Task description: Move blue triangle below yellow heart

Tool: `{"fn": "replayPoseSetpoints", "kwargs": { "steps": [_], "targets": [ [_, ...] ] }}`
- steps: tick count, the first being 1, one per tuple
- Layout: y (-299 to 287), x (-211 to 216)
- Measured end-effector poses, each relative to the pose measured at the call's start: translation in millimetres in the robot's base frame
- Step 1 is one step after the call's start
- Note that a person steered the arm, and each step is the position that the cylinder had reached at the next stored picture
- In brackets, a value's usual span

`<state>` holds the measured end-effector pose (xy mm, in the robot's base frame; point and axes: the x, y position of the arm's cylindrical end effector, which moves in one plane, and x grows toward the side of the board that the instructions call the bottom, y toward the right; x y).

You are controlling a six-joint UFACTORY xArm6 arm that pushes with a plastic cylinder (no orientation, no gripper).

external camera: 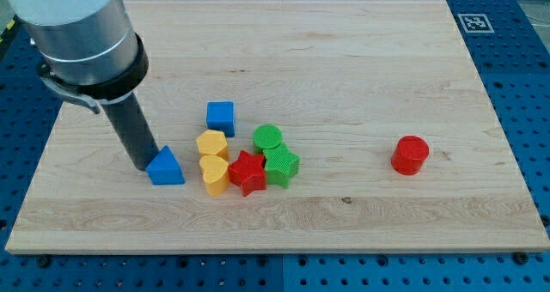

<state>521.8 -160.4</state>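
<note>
The blue triangle (165, 167) lies on the wooden board at the view's left of the cluster. The yellow heart (214, 173) sits just to its right, with a small gap between them. My tip (143, 167) rests on the board right against the triangle's left side. The rod rises up and to the left from there.
A yellow hexagon-like block (212, 143) sits above the heart. A blue cube (220, 117) is above that. A red star (247, 173), a green star (280, 165) and a green cylinder (268, 138) crowd the heart's right. A red cylinder (410, 155) stands alone at right.
</note>
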Motion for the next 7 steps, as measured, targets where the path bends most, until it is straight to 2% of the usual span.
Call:
{"fn": "replayPoseSetpoints", "kwargs": {
  "steps": [4,7],
  "targets": [
    [14,24],
    [41,27]
  ]
}}
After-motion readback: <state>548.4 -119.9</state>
